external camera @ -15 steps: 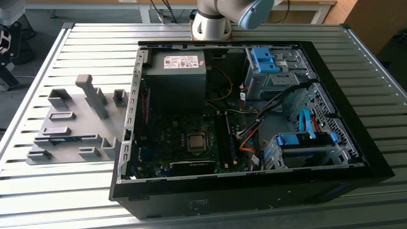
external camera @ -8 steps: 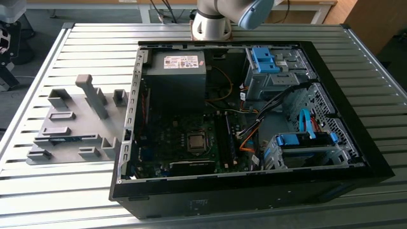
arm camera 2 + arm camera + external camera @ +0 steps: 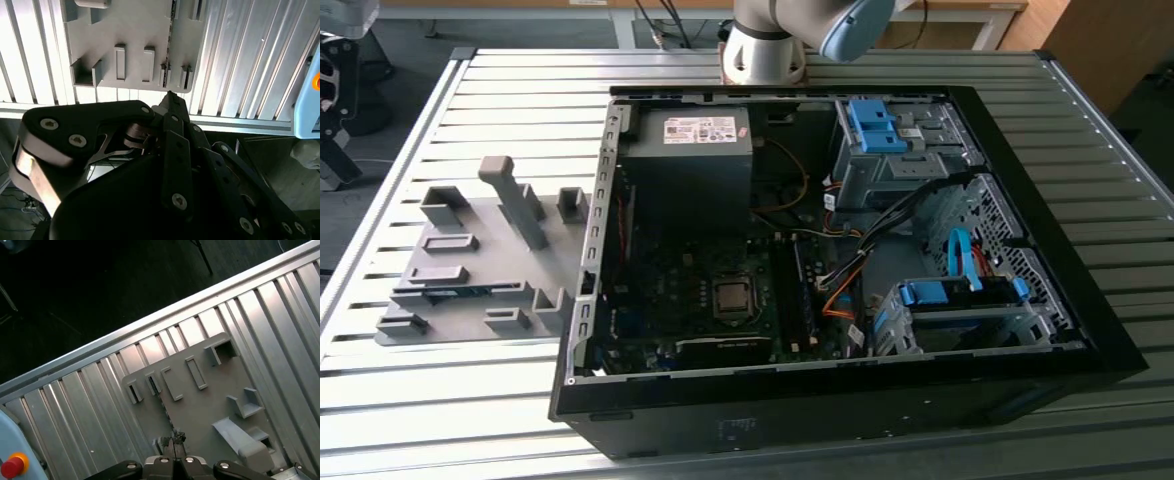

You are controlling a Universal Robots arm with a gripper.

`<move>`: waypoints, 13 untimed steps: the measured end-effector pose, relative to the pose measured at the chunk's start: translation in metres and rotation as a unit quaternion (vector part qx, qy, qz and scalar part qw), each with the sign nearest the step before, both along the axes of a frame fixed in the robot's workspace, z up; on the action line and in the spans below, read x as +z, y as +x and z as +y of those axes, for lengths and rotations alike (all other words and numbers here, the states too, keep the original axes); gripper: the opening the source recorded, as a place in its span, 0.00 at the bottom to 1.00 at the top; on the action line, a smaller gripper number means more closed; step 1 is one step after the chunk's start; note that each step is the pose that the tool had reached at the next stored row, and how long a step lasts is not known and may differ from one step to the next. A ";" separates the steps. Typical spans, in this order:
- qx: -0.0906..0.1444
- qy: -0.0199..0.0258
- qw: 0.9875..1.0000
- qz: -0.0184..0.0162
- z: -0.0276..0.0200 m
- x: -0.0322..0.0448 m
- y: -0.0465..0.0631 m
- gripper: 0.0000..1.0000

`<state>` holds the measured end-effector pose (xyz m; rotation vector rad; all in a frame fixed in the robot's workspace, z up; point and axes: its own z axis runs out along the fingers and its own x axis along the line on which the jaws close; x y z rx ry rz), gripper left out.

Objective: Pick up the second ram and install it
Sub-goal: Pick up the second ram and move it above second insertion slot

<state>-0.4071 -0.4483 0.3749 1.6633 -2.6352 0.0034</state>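
The second ram point(image 3: 458, 292) is a slim blue stick standing on edge in a slot of the grey holder plate point(image 3: 480, 240), on the exterior view's left beside the open computer case point(image 3: 854, 390). In both wrist views it shows as a thin dark line point(image 3: 171, 35) point(image 3: 165, 411) running between two small holder blocks. My gripper point(image 3: 170, 97) point(image 3: 174, 439) hangs well above the plate, roughly over one end of the ram. Its black fingertips are pressed together with nothing between them.
The case holds a motherboard point(image 3: 707, 290), a power supply point(image 3: 687, 150), blue drive-bay clips point(image 3: 874, 125) and loose cables. Grey blocks and an upright post point(image 3: 520, 200) rise from the holder plate. The arm's base point(image 3: 761, 45) stands at the slatted table's far edge.
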 end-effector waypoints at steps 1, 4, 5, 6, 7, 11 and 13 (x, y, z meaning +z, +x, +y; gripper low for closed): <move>0.000 0.000 1.000 0.000 0.0000 0.0000 0.000 0.11; 0.012 0.000 1.000 0.000 -0.0003 -0.0004 0.000 0.11; 0.021 0.000 1.000 0.000 -0.0003 -0.0006 0.000 0.11; 0.030 0.000 1.000 0.000 -0.0003 -0.0010 0.000 0.11; 0.039 0.000 0.999 0.000 -0.0004 -0.0014 0.000 0.11; 0.075 0.000 0.997 0.000 -0.0003 -0.0027 0.000 0.11; 0.093 0.000 0.996 0.000 -0.0003 -0.0033 0.000 0.11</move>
